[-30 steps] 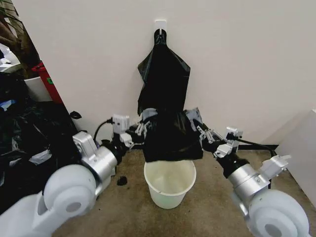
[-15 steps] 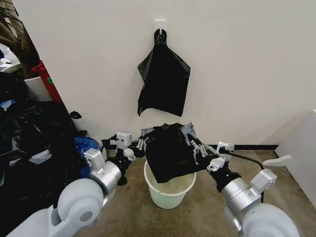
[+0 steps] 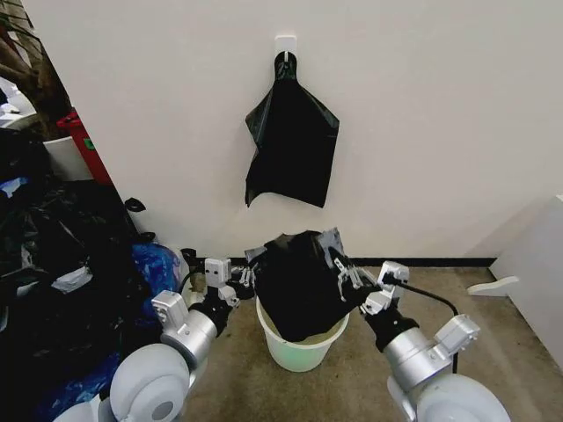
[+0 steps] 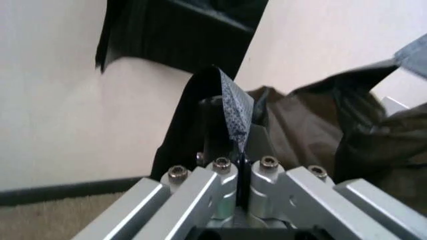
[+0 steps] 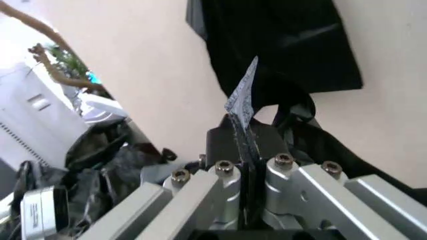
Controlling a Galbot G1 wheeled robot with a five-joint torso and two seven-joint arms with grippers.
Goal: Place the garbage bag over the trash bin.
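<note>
The garbage bag [image 3: 297,283] is a crinkly black bag stretched between my two grippers just above the trash bin [image 3: 303,350], a white bucket on the floor by the wall. The bag's lower end hangs inside the bin's mouth and hides its far rim. My left gripper [image 3: 247,274] is shut on the bag's left edge, and my right gripper [image 3: 339,271] is shut on its right edge. In the left wrist view the left gripper [image 4: 239,145] pinches the bag [image 4: 303,125]. In the right wrist view the right gripper [image 5: 244,142] clamps the bag [image 5: 320,150].
Flat black bags [image 3: 291,145] hang from a white hook [image 3: 285,44] on the wall above the bin. A heap of stuffed black sacks [image 3: 53,264], a blue bag [image 3: 155,264] and a red container [image 3: 84,141] crowd the left. A white panel [image 3: 538,272] stands at the right.
Both grippers have come down and drawn closer with the bag, from in front of the hanging bags to the bin's mouth. The bag's lower end now dips into the bin.
</note>
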